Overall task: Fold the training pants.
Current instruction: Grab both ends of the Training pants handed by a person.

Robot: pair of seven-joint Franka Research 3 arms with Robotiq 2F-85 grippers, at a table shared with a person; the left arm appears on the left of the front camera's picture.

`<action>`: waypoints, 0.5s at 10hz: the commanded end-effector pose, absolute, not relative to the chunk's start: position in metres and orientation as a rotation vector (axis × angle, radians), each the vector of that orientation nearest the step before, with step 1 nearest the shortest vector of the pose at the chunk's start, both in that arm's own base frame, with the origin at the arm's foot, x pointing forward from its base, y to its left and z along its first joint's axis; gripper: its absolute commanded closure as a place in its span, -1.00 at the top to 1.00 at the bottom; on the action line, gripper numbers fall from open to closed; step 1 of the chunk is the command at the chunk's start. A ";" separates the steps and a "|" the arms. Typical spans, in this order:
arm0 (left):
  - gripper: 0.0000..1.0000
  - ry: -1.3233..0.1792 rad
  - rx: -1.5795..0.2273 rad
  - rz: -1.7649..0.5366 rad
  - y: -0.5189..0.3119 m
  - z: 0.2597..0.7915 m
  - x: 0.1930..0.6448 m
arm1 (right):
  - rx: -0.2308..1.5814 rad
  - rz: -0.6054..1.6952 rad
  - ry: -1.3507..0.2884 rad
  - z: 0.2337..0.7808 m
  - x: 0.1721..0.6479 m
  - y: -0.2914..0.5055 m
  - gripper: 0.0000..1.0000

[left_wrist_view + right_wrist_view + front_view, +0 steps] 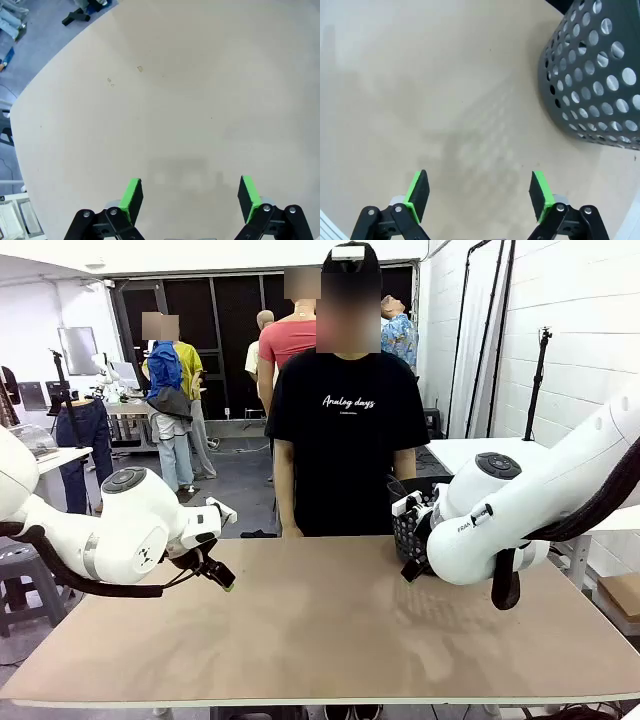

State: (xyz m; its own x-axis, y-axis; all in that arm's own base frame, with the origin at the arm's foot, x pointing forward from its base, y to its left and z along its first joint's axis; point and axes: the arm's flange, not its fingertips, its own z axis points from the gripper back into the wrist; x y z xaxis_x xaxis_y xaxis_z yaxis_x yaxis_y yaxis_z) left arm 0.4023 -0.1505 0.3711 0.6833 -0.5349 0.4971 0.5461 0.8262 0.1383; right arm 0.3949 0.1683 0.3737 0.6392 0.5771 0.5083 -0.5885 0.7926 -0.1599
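Table (320, 640): a broad tan top with bare surface between the two arms.

Person (345, 440): stands at the far edge in a black printed T-shirt, arms hanging at the sides, hands below the table line.

Right arm (520, 520): comes in from the right side, with its wrist low over the far right part of the table.

Left arm (110, 530): comes in from the left side, with its wrist held above the left part of the table.

Basket (590, 75): dark, perforated, standing upright on the tabletop at the far right. It is near the right wrist but apart from the fingers.

Right gripper (480, 192): green pads spread wide with nothing between them, above bare tabletop.

Left gripper (190, 192): pads also spread wide and empty, above bare tabletop.

Training pants: I cannot tell where they lie.
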 end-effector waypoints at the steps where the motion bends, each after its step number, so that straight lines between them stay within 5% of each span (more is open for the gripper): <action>1: 1.00 -0.551 -0.022 -0.606 -0.151 0.371 0.402 | 0.021 0.665 -0.573 0.374 0.395 0.168 1.00; 5: 1.00 -0.551 -0.022 -0.606 -0.151 0.371 0.402 | 0.021 0.665 -0.573 0.374 0.395 0.168 1.00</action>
State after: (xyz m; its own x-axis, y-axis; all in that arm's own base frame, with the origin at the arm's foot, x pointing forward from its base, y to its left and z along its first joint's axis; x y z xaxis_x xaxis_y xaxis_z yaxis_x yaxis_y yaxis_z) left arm 0.4021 -0.1511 0.3711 0.6825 -0.5358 0.4970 0.5471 0.8255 0.1386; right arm 0.3949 0.1683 0.3737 0.6389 0.5775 0.5082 -0.5887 0.7923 -0.1603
